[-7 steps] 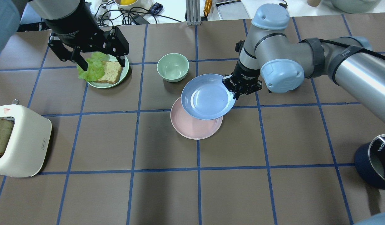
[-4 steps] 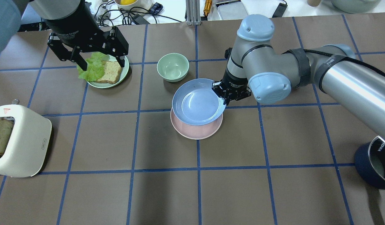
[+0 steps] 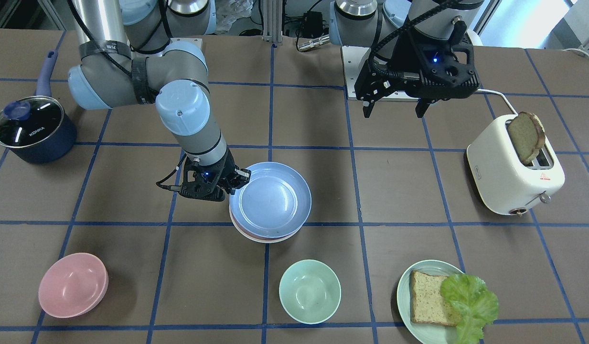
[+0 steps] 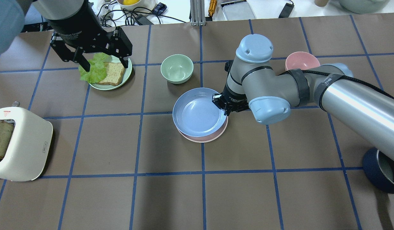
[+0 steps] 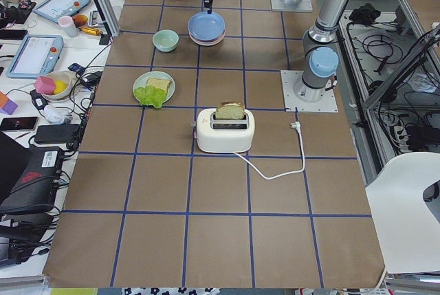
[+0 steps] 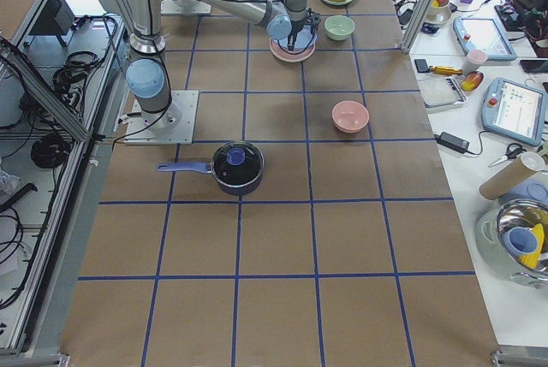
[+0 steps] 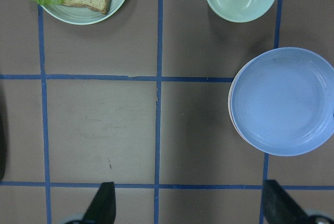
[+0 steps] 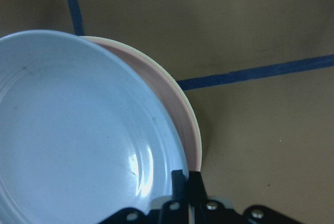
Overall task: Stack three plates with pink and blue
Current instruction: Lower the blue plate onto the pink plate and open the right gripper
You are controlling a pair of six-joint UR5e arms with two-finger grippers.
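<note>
The light blue plate (image 4: 197, 113) lies over the pink plate (image 4: 204, 138) near the table's middle and covers most of it. It also shows in the front view (image 3: 270, 200) and the left wrist view (image 7: 284, 101). My right gripper (image 4: 225, 108) is shut on the blue plate's rim, as the right wrist view (image 8: 186, 182) shows. Whether the blue plate rests fully on the pink plate (image 8: 167, 109) I cannot tell. A pale cream edge (image 3: 256, 240) shows under the pink one. My left gripper (image 4: 105, 67) is open and empty high above bare table, between the toaster and the stacked plates.
A mint bowl (image 4: 177, 68) stands just beyond the stack. A pink bowl (image 4: 300, 60) is behind my right arm. A pale green plate (image 4: 127, 76) holds bread and lettuce. A toaster (image 4: 21, 143) stands at the left and a dark pot (image 4: 382, 172) at the right edge.
My right gripper has carried the blue plate left and toward the robot, down over the pink plate. The arm's shift has uncovered the pink bowl. The left arm has not moved.
</note>
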